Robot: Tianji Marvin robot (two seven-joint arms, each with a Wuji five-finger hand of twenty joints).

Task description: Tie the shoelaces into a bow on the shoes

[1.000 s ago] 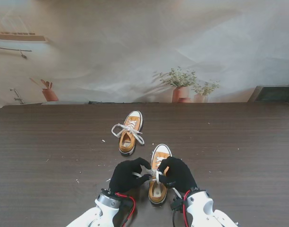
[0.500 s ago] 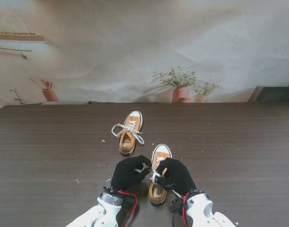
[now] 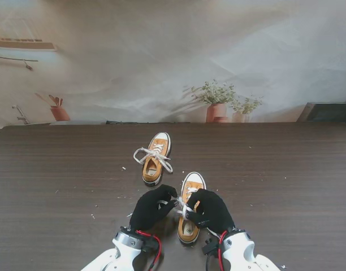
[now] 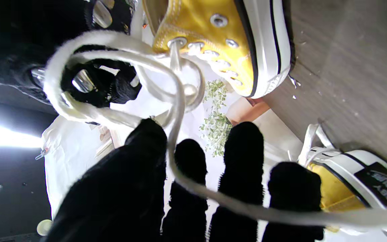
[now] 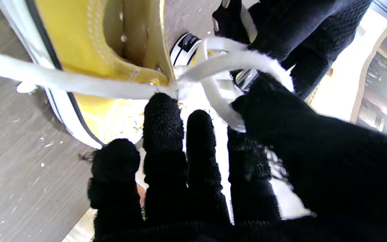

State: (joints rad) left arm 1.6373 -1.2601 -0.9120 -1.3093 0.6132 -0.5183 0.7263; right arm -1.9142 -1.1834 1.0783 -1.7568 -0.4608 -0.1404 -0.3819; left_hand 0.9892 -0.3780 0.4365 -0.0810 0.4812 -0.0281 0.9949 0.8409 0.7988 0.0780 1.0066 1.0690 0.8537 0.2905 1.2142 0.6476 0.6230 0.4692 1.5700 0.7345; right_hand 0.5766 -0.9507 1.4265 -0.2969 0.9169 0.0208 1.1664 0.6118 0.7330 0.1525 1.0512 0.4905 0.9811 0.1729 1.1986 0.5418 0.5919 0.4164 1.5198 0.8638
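Since a second ago the left hand has drawn slightly away from the near shoe (image 3: 191, 204): left hand (image 3: 152, 208) and right hand (image 3: 210, 209) each pinch its lace (image 4: 176, 101) (loops forming, bow unfinished). The far shoe (image 3: 155, 158) lies tied in a bow.

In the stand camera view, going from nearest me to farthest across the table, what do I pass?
Both hands, left hand and right hand, working the laces of the near shoe → far shoe with laces tied in a bow → potted plants beyond the table.
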